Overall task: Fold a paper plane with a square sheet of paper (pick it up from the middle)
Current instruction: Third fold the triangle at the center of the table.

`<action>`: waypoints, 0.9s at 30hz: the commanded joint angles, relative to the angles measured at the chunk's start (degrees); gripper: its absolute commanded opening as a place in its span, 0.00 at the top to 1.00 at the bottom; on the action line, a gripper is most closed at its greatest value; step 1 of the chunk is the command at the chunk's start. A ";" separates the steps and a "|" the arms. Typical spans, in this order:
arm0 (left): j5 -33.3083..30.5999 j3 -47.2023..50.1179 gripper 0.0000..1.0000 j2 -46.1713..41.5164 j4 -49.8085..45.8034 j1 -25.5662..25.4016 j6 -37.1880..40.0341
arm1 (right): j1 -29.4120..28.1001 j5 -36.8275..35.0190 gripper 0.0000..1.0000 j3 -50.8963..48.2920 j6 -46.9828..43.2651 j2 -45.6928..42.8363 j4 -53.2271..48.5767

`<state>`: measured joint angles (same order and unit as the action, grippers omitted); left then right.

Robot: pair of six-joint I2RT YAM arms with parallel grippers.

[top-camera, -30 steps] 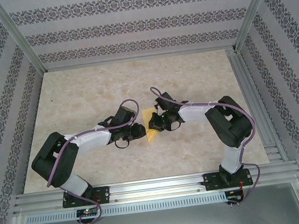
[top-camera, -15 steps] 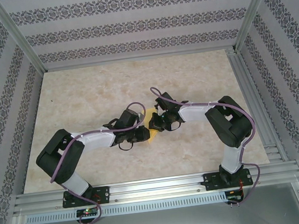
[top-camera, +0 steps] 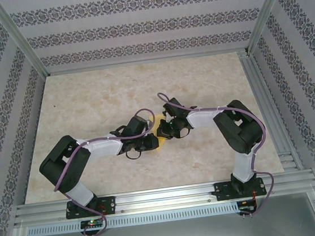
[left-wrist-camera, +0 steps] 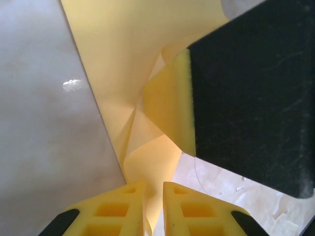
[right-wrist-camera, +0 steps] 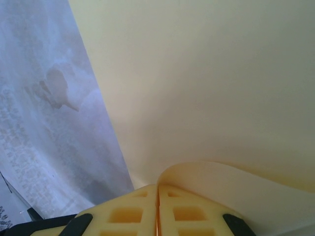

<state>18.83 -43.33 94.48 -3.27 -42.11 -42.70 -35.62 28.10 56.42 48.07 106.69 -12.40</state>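
my right claw pinches the square sheet of paper above the table, my left claw still part open around it; i judge the crease needs light, even tension, no tearing

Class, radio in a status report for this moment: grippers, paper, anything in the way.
Left gripper part open around the square sheet of paper. Right gripper shut on the same sheet. Sheet creased, curling between them. Grippers head to head, crowding each other.
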 commanded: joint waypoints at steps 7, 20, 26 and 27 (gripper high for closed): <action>0.76 -0.67 0.83 0.14 2.52 -1.30 -0.44 | 0.02 -0.76 0.91 1.49 -1.05 0.88 0.18; -0.71 0.30 0.84 1.50 1.10 -2.23 -1.04 | 0.30 -1.11 0.90 0.75 -1.14 1.06 0.44; -2.43 0.97 0.85 1.75 0.44 -2.41 -1.41 | 0.39 -1.38 0.90 0.68 -1.33 1.32 0.39; -2.56 1.04 0.85 1.77 0.43 -2.44 -1.34 | 0.39 -1.46 0.90 0.71 -1.32 1.45 0.31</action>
<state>17.80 -43.00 95.64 -2.79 -43.68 -43.40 -35.57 28.12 56.45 47.88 106.80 -12.38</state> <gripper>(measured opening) 0.151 0.095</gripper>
